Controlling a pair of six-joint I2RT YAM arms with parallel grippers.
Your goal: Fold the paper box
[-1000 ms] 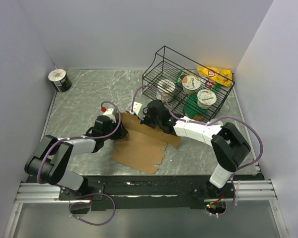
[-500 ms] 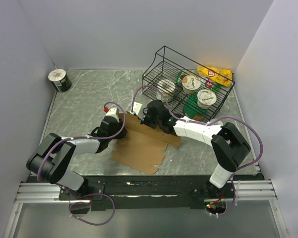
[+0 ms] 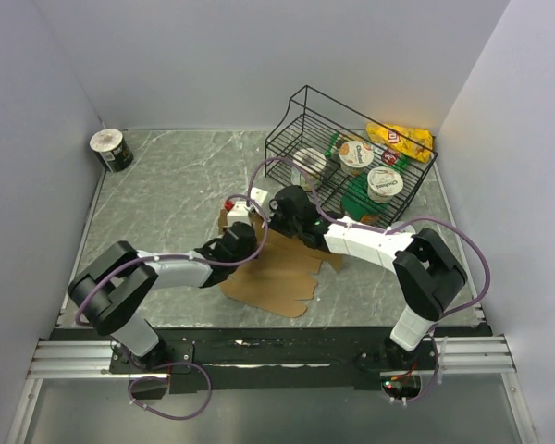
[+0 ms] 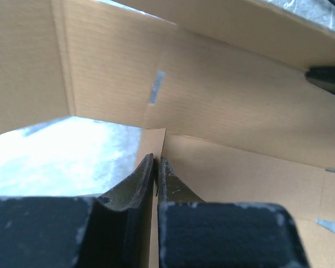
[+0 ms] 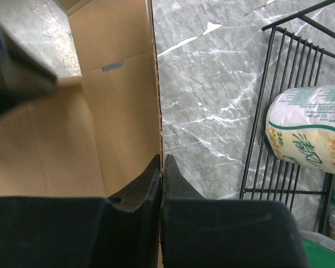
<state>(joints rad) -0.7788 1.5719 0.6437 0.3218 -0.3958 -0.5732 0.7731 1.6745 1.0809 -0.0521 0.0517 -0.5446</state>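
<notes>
The paper box is a plain brown cardboard sheet lying partly folded in the middle of the table, with its far-left panels raised. My left gripper reaches in from the left. In the left wrist view it is shut on the thin edge of a cardboard flap. My right gripper comes from the right at the sheet's far side. The right wrist view shows it shut on the upright edge of a cardboard wall.
A black wire basket stands at the back right, holding cups and packets, close to the right arm; its wires and a cup show in the right wrist view. A yellow snack bag lies behind it. A small can sits far left.
My left gripper has moved right onto the sheet and shut on a flap. The cardboard has shifted slightly right and its left panels stand higher. The right gripper has kept its hold.
</notes>
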